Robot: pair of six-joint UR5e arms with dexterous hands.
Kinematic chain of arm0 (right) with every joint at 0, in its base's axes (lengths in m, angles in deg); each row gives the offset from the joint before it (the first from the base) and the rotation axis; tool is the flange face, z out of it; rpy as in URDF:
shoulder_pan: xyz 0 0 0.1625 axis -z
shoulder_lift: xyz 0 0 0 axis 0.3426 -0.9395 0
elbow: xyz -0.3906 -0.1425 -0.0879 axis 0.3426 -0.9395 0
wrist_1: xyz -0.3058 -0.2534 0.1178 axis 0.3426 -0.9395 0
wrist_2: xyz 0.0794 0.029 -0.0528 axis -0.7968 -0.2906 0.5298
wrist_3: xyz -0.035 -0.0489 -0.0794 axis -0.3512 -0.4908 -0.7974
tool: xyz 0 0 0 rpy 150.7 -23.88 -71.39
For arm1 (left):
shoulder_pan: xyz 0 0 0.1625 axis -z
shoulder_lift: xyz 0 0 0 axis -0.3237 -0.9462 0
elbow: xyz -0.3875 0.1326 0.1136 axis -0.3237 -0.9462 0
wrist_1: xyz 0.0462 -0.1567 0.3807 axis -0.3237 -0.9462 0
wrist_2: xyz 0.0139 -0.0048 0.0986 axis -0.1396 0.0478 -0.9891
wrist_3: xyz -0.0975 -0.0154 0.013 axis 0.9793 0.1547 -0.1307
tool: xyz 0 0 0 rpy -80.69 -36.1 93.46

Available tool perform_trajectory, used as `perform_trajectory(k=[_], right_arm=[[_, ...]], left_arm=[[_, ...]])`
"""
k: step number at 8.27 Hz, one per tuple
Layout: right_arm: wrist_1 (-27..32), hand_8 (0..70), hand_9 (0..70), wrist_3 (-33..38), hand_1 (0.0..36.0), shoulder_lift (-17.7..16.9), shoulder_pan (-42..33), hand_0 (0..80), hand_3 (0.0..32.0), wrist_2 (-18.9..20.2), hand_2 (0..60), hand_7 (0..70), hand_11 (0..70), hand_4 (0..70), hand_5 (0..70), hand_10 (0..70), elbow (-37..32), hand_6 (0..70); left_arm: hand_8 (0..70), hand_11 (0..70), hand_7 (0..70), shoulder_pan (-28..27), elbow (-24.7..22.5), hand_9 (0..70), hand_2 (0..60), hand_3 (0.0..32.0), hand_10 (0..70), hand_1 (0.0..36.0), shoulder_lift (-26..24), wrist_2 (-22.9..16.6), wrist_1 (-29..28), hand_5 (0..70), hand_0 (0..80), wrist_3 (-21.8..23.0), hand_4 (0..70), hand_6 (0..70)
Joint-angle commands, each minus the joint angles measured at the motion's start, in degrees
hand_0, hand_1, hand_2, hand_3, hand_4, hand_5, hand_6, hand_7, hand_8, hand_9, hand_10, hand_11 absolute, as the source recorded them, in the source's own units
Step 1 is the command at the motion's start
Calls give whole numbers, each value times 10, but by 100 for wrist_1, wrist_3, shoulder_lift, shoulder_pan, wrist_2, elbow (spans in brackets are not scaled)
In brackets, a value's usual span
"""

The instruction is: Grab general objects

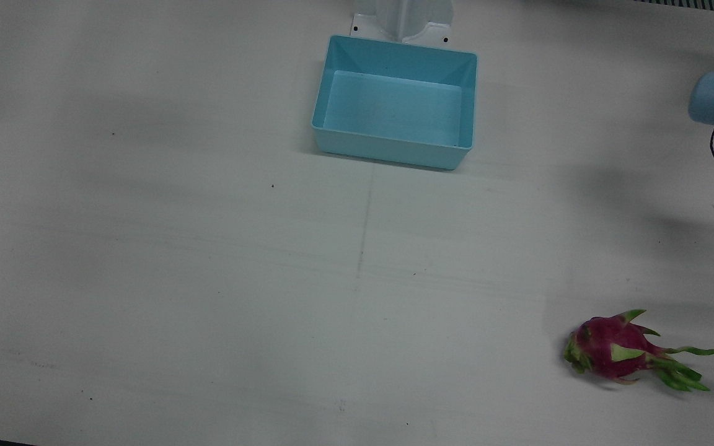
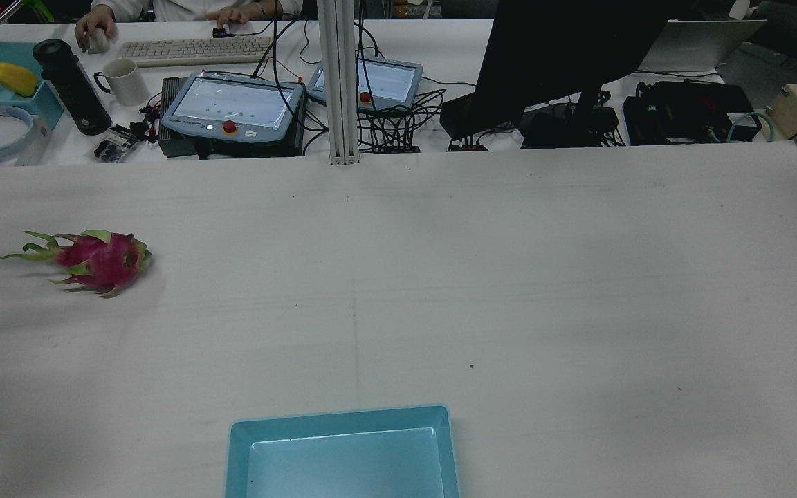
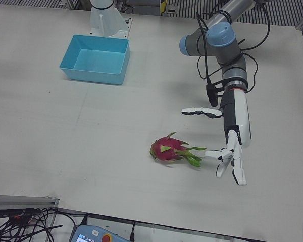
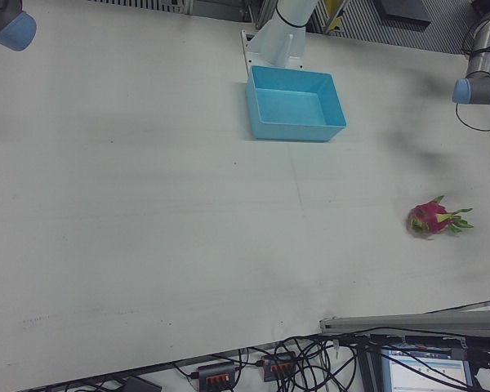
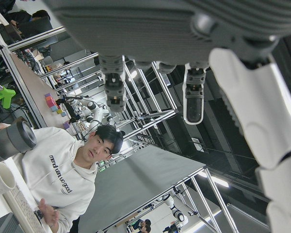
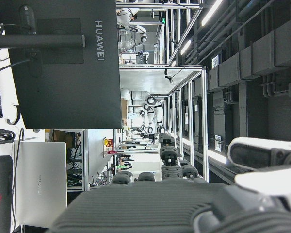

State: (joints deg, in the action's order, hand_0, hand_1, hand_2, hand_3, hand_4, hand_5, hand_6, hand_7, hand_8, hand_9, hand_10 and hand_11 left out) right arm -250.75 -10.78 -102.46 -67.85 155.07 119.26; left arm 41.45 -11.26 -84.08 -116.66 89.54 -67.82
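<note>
**Left hand spread beside the dragon fruit**

Lying on its side on the white desk (image 1: 208, 248), the dragon fruit (image 3: 167, 149) sits at centre of the left-front view, its green leaf tips pointing right toward the left hand (image 3: 234, 146). That hand hangs palm-down from its arm, fingers (image 3: 227, 161) splayed and grasping nothing; the lowest fingertips are well clear of the leaf tips. In the front view the fruit shows at lower right (image 1: 617, 353) with the hand cut off beyond the frame, only an elbow joint poking in at the right edge. The rear view shows the fruit at mid-left (image 2: 97, 259) and no arm at all.

An empty blue bin (image 1: 332, 93) stands at top centre of the front view, well apart from the fruit.

The right hand (image 6: 184, 204) appears only in its own camera, at the bottom edge; its fingers look extended and hold nothing, though most are cropped.
</note>
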Motion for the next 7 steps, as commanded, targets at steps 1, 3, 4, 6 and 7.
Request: perform_trajectory(k=[1, 3, 4, 6, 7], right_arm=[[0, 0, 0, -1, 0, 0, 0, 0, 0, 0, 0, 0, 0, 0, 0, 0, 7, 0], [-9, 0, 0, -10, 0, 0, 0, 0, 0, 0, 0, 0, 0, 0, 0, 0, 15, 0], [-9, 0, 0, -1, 0, 0, 0, 0, 0, 0, 0, 0, 0, 0, 0, 0, 15, 0], [0, 0, 0, -10, 0, 0, 0, 0, 0, 0, 0, 0, 0, 0, 0, 0, 15, 0], [-9, 0, 0, -1, 0, 0, 0, 0, 0, 9, 0, 0, 0, 0, 0, 0, 24, 0]], left_arm=[[0, 25, 51, -66, 624, 0, 113, 0, 2, 187, -156, 5, -349, 151, 499, -2, 0, 0], [0, 26, 57, -40, 548, 0, 113, 0, 2, 196, -271, -40, -184, 172, 510, 33, 0, 0], [0, 41, 76, -31, 460, 1, 118, 0, 10, 218, -254, -240, 95, 241, 534, 286, 4, 0], [0, 51, 88, 4, -667, 3, 90, 22, 15, 243, -254, -1143, 980, 229, 585, -531, 23, 0], [0, 43, 86, 74, -1231, 3, 92, 26, 11, 219, -254, -1391, 1377, 225, 555, -1295, 28, 0]])
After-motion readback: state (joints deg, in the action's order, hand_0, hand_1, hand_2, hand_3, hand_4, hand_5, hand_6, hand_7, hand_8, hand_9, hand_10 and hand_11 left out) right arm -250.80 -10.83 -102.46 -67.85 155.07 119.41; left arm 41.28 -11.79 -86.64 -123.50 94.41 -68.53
